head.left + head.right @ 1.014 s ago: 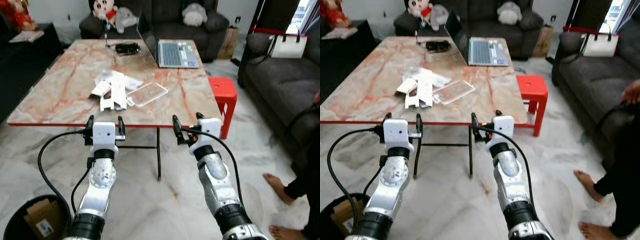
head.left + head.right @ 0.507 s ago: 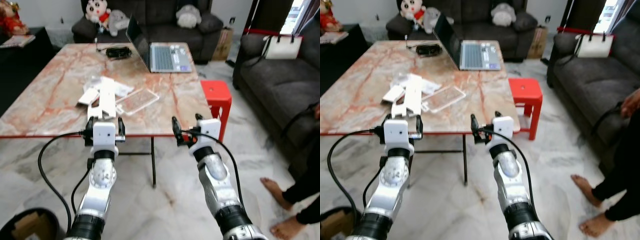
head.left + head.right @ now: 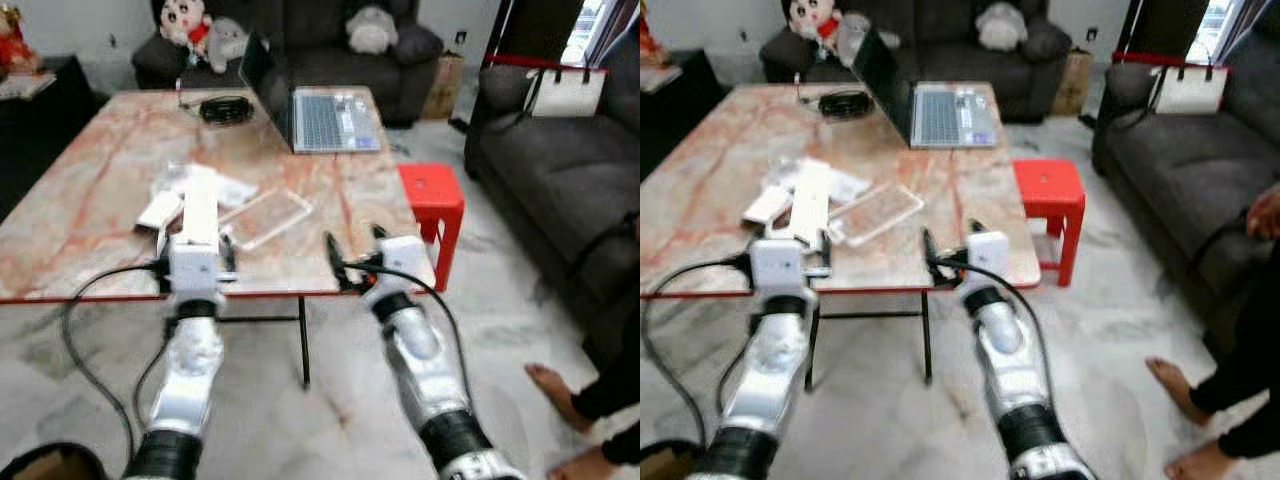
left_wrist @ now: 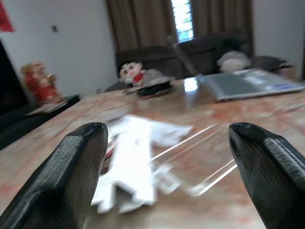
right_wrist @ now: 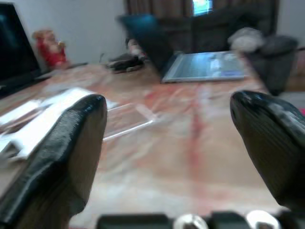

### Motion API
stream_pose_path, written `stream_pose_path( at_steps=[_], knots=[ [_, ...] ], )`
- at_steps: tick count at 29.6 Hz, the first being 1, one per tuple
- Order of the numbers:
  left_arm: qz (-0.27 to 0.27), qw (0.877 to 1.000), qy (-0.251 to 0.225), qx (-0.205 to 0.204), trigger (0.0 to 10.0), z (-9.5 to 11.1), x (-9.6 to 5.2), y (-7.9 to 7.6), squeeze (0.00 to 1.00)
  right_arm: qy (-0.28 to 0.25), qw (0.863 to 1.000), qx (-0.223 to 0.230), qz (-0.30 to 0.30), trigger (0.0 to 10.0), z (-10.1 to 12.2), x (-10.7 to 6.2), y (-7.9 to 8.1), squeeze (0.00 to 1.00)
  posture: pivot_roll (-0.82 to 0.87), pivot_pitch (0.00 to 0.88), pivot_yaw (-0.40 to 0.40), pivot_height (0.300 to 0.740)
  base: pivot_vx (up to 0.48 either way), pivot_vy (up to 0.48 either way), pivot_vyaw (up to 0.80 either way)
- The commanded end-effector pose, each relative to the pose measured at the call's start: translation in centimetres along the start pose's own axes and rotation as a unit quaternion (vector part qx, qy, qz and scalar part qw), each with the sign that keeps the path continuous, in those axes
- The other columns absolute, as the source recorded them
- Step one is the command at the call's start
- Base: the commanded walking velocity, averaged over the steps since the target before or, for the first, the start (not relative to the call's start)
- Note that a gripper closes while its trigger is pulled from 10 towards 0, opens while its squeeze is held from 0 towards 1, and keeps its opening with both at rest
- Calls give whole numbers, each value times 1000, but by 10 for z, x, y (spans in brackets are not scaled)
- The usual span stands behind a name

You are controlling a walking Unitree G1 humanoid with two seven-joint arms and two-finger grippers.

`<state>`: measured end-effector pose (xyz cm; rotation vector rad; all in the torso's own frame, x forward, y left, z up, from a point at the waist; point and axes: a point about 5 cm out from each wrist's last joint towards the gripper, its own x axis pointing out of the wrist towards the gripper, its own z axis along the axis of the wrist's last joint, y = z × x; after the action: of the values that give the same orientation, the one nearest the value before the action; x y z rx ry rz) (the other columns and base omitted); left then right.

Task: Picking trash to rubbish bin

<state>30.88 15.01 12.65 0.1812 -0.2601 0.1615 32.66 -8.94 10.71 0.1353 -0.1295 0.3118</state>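
I have both arms raised in front of me at the near edge of the table (image 3: 90,210). At the far left, down by the near floor, a sliver of the bin (image 3: 45,462) shows at the corner of my head view, well apart from the table top.

My left gripper (image 3: 196,262) hovers at the table's near edge with its fingers (image 4: 71,176) spread wide and nothing between them. Just beyond it lies the trash (image 3: 195,205): a loose pile of white card pieces, with a long white strip pointing toward me. A clear plastic tray (image 3: 266,216) lies just right of the pile, touching or slightly overlapping it; I cannot tell which.

On the far side of the table I see a black bundle of cable (image 3: 224,107), and right of it an open laptop (image 3: 318,118). Behind the table is a dark sofa (image 3: 310,40) with plush toys (image 3: 190,22) on it.

My right gripper (image 3: 350,262) is also at the near edge, right of the trash, fingers (image 5: 71,157) released and wide apart, holding nothing.

Right of the table stands a red stool (image 3: 432,195). Farther right is a second dark sofa with a white bag (image 3: 565,92) on it. At the near right a person's bare foot (image 3: 555,385) rests on the marble floor. The head views are somewhat blurred.
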Motion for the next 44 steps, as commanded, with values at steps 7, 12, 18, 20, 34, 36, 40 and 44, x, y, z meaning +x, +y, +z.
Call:
stream_pose_path(
  at_steps=[7,12,18,20,34,36,40,44],
  knots=[
    [9,1000,-11,8,10000,4,3,9,0,-11,1000,9,22,10000,4,5,16,0,8,0,-18,740,394,0,0],
    [8,1000,-11,8,10000,4,3,9,0,-11,1000,9,23,10000,4,5,16,0,8,0,-18,740,398,0,0],
    [2,1000,-11,8,10000,3,3,7,0,-11,1000,10,24,10000,2,5,17,0,7,0,-13,740,398,0,0],
    [1,1000,-11,8,10000,3,3,7,0,-10,1000,10,25,10000,2,5,17,0,6,0,-12,740,398,0,0],
    [1,1000,-9,8,10000,3,2,6,0,-11,1000,8,23,10000,3,5,16,0,1,0,-14,740,396,0,0],
    [3,1000,-8,7,10000,3,2,7,0,-10,1000,9,23,10000,3,5,16,0,4,6,-16,740,388,0,0],
    [-1,1000,-10,8,10000,3,2,7,0,-9,1000,9,22,10000,3,5,15,0,6,13,-16,740,124,0,0],
    [-6,1000,-6,10,10000,2,2,6,0,-9,1000,9,23,10000,3,6,15,0,4,17,-16,740,0,0,0]
  ],
)
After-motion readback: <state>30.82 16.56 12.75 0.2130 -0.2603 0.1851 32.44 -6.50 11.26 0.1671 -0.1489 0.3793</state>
